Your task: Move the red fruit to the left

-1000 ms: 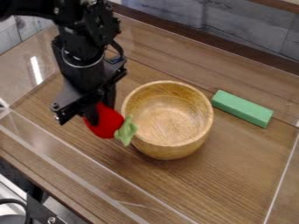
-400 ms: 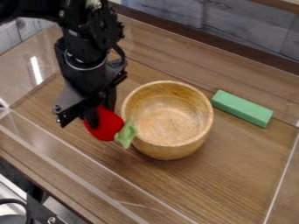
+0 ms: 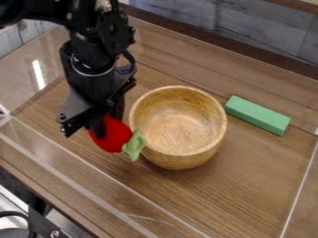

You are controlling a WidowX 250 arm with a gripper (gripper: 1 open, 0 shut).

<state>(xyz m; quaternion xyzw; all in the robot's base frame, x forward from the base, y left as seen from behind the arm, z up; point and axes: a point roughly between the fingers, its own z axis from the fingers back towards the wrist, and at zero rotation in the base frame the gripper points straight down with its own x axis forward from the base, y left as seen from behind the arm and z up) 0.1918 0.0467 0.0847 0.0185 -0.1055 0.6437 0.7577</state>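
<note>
The red fruit [image 3: 114,135] is a small bright-red strawberry-like toy with a light green leafy stem pointing right, toward the wooden bowl [image 3: 180,126]. It hangs just left of the bowl's near-left rim, over the wooden table. My black gripper [image 3: 99,126] points almost straight down and is shut on the red fruit from above. The fingertips are partly hidden behind the fruit and the gripper body.
A flat green rectangular block [image 3: 258,114] lies to the right of the bowl. Low clear walls [image 3: 149,212] run around the table's edges. The black arm [image 3: 93,37] rises at upper left.
</note>
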